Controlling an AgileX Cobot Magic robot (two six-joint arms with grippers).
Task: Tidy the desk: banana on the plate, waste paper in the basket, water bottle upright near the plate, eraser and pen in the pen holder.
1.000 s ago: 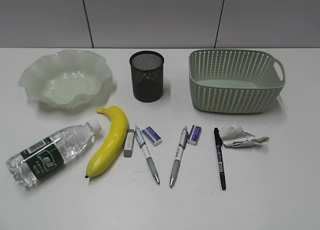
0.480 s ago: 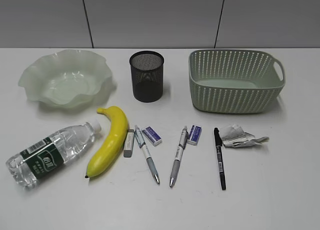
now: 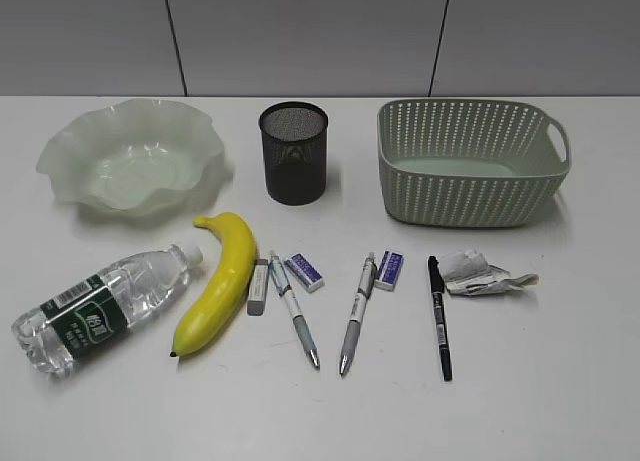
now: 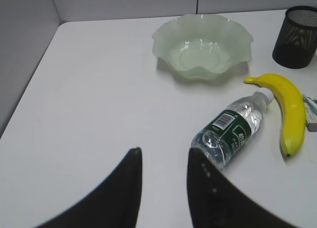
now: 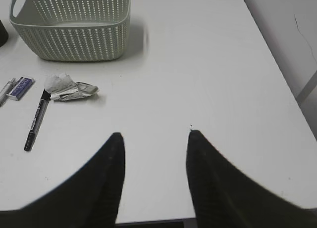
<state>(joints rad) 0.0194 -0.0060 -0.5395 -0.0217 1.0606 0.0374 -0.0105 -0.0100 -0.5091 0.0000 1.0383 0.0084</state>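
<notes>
While both arms hang back off the clutter, the pen holder (image 3: 294,152) stands upright at back centre of the desk (image 3: 560,381) and serves as anchor. Far left of it: plate (image 3: 132,157), bare inside. Front-left of the holder: water bottle (image 3: 100,307) lying on its side, white cap pointing toward the holder. Just right of the bottle: banana (image 3: 218,280), stem end nearest the holder, dark tip toward the front. Touching or almost touching the banana's right side: grey eraser (image 3: 258,286). In front of the holder: grey pen (image 3: 294,309), then blue-sleeved eraser (image 3: 304,272) beside it. Front-right of the holder: second grey pen (image 3: 357,313), second blue eraser (image 3: 389,270) at its upper end, black marker (image 3: 440,318), then waste paper (image 3: 483,273) by the marker's top. Right of the holder: basket (image 3: 470,162), upright, nothing seen inside.

Left gripper (image 4: 163,161) hovers over bare desk front-left of the bottle, jaws parted partway, gripping nothing. Right gripper (image 5: 154,144) hovers over bare desk far right of the holder, jaws about half apart, gripping nothing.
</notes>
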